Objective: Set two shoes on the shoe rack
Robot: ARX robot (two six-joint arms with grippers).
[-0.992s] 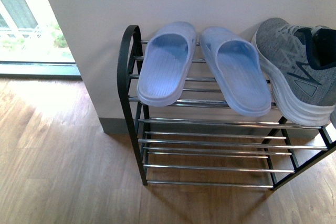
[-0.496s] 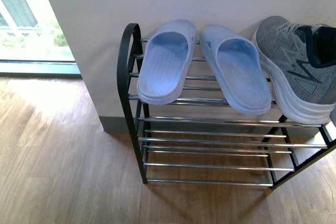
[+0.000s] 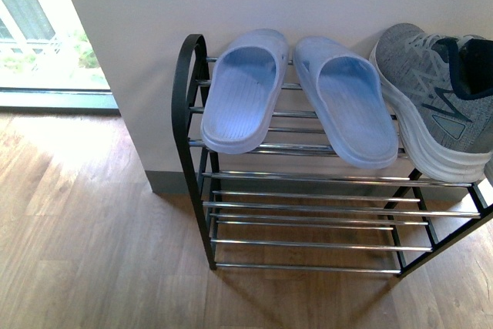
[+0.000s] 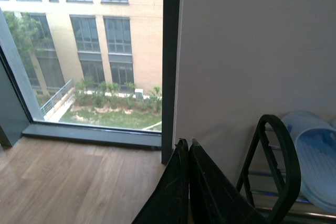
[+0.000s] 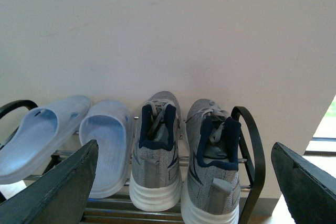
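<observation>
Both grey knit shoes stand side by side on the top tier of the shoe rack (image 5: 255, 145), heels facing the right wrist camera: one (image 5: 156, 156) next to the slippers, the other (image 5: 212, 169) by the rack's black end loop. My right gripper (image 5: 184, 146) is open, back from the heels, with its fingers (image 5: 63, 187) wide apart and touching nothing. The front view shows the shoe rack (image 3: 308, 209) and only one shoe (image 3: 435, 105), at the right edge. My left gripper (image 4: 188, 144) is shut on nothing, beside the rack's other end frame (image 4: 275, 156).
Two light blue slippers (image 3: 243, 90) (image 3: 350, 102) lie on the top tier left of the shoes. The lower chrome tiers (image 3: 308, 244) hold nothing. A white wall stands behind the rack. A window (image 4: 79, 51) and wooden floor (image 3: 85, 236) are to the left.
The front view has shifted very slightly. The shoes and slippers on the rack have not moved.
</observation>
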